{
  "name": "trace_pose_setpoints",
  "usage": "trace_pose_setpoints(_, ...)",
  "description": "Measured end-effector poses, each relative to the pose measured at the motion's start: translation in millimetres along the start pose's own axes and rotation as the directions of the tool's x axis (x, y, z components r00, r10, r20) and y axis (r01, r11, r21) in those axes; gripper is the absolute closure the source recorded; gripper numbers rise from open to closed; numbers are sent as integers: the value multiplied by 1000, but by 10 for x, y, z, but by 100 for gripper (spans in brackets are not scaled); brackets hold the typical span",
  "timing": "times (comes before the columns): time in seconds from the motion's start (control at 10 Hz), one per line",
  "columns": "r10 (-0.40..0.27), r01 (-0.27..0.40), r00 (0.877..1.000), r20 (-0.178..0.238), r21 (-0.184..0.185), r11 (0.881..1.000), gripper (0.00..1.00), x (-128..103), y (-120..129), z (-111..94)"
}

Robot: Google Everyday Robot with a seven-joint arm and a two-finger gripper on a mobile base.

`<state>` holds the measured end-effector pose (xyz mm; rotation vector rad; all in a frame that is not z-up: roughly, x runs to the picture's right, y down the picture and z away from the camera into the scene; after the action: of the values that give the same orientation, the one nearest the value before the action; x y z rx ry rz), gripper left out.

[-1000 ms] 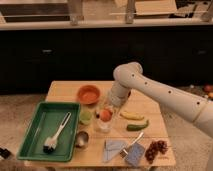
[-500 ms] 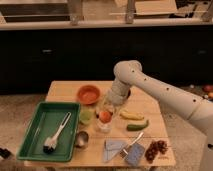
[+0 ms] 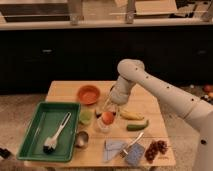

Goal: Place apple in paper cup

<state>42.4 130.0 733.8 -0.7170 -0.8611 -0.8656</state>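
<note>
The apple [image 3: 107, 118] is small and orange-red. It sits at the mouth of the white paper cup [image 3: 103, 128], near the middle of the wooden table [image 3: 65, 90]. My gripper [image 3: 110, 107] hangs at a slant from the white arm, directly over the apple and very close to it. I cannot tell whether it touches the apple. The cup stands upright, and the apple hides part of its rim.
A green tray [image 3: 35, 131] with a brush [image 3: 55, 137] lies at the left. A metal cup [image 3: 81, 139], a pale green fruit [image 3: 86, 116] and an orange bowl [image 3: 88, 94] are close by. A banana [image 3: 131, 115], a green vegetable [image 3: 137, 125], grapes [image 3: 156, 148] and blue cloths [image 3: 114, 148] lie to the right.
The apple stays at the cup's mouth. The gripper and wrist have shifted only slightly above it.
</note>
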Motion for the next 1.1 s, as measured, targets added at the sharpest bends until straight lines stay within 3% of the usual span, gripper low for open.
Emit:
trace_pose_setpoints(0.7,-123,124,991,60,-5,992,95,-15,-154,36)
trace_pose_setpoints(1.1,-182,182,980,77,-2,983,56,-17,-207,12)
